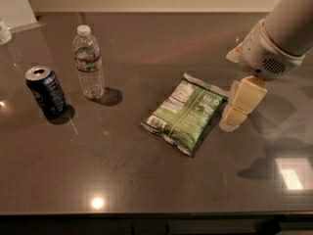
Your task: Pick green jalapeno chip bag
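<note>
The green jalapeno chip bag (185, 114) lies flat on the dark tabletop (146, 180), near the middle, its white label panel facing up and crimped ends at upper right and lower left. My gripper (234, 115) hangs from the white arm at the right. Its cream fingers (244, 99) point down just past the bag's right edge, well above the tabletop and beside the bag.
A clear water bottle (88, 63) with a white cap stands at the left. A dark blue soda can (46, 90) stands further left. A white panel (14, 6) leans at the far left corner. The table's front edge runs along the bottom.
</note>
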Motion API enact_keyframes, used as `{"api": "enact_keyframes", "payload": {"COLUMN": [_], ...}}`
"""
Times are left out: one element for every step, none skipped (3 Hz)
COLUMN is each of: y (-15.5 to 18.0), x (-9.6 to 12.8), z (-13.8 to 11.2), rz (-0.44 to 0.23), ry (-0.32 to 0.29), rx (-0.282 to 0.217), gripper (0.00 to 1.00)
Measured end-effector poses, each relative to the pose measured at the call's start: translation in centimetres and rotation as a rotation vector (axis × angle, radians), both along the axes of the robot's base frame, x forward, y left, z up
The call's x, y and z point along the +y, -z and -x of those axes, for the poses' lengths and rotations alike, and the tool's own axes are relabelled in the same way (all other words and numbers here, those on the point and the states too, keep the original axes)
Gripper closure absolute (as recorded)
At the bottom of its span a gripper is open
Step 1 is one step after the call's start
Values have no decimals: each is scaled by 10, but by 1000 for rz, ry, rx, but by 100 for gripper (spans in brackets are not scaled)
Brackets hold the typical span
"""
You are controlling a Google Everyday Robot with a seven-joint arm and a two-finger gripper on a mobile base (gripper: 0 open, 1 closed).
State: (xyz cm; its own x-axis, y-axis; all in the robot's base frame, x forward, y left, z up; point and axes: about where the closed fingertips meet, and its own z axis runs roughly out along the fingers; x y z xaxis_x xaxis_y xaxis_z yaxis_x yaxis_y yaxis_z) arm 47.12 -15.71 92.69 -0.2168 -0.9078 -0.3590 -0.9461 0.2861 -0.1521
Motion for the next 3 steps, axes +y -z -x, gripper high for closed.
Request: {"api": "enact_keyframes", "payload": {"y": [20,45,64], "x": [9,24,32], "z": [-16,-22,-25], "rz": [-57,-96,-110], "ry": [8,-15,-38], "rx": [19,58,79], "gripper": [0,0,0]}}
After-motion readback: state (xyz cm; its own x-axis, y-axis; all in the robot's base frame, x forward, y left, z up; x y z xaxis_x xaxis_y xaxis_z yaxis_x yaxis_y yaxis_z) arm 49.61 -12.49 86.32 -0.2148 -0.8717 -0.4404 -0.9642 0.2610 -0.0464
